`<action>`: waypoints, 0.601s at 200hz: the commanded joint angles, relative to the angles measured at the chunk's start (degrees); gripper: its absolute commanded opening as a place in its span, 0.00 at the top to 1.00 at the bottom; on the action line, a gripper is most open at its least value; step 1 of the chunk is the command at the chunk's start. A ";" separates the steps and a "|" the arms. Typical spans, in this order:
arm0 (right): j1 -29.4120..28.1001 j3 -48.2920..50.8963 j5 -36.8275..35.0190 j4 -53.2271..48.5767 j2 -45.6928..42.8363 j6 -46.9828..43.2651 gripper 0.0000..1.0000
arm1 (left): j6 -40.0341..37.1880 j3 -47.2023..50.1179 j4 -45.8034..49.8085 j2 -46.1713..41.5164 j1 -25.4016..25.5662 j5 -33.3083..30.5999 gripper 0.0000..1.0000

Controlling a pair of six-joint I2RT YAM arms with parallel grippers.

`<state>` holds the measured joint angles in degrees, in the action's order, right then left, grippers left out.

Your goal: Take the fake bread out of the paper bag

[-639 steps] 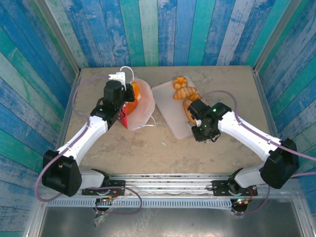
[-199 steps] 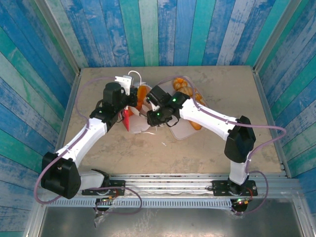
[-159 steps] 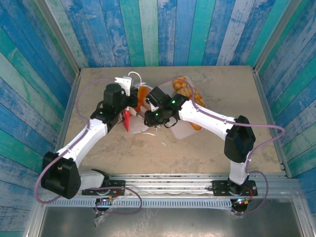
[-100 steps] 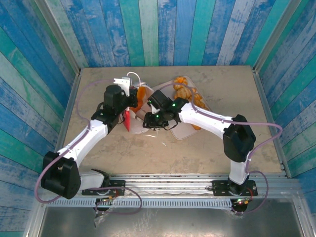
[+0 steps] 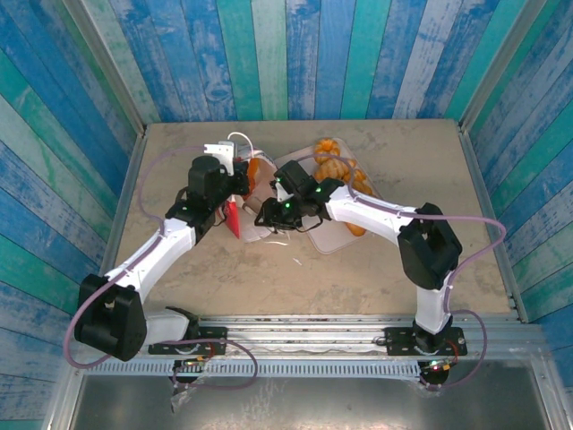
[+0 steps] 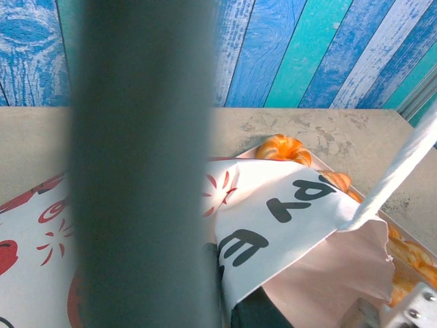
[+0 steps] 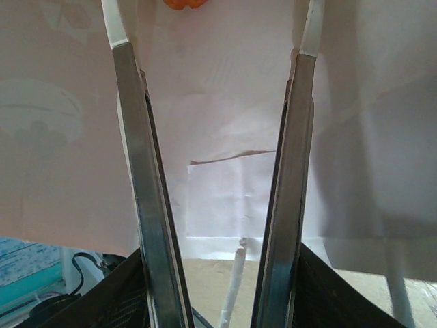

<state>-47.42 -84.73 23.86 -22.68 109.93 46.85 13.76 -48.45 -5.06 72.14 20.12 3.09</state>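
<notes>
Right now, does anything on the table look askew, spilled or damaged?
The paper bag lies tipped on its side and rumpled. The left gripper pinches one edge up, while the right gripper appears to reach into its mouth with fingers apart. Nothing looks spilled or broken.

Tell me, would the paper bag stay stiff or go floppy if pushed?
Probably floppy: the paper bag sags in soft folds. Likely light, since its printed shapes show faintly through its thin wall. A push would probably crumple it, not roll it.
</notes>
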 commanded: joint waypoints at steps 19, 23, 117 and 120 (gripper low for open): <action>1.19 0.76 4.99 6.67 2.09 3.99 0.51 | 0.96 0.55 -2.23 -1.40 0.27 0.69 0.92; 1.19 0.79 5.26 6.97 2.19 4.32 0.51 | 0.94 0.62 -2.25 -1.35 0.27 0.69 0.92; 2.33 0.12 5.34 10.19 5.45 9.24 0.49 | 1.20 0.74 -3.04 -0.90 0.51 2.04 0.92; 2.34 -0.03 5.17 9.98 5.66 9.15 0.49 | 1.23 0.67 -3.07 -0.99 0.53 2.09 0.92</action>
<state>-45.89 -83.92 29.41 -13.39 113.36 55.00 14.00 -47.70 -5.54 72.14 20.25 3.44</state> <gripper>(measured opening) 0.514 0.081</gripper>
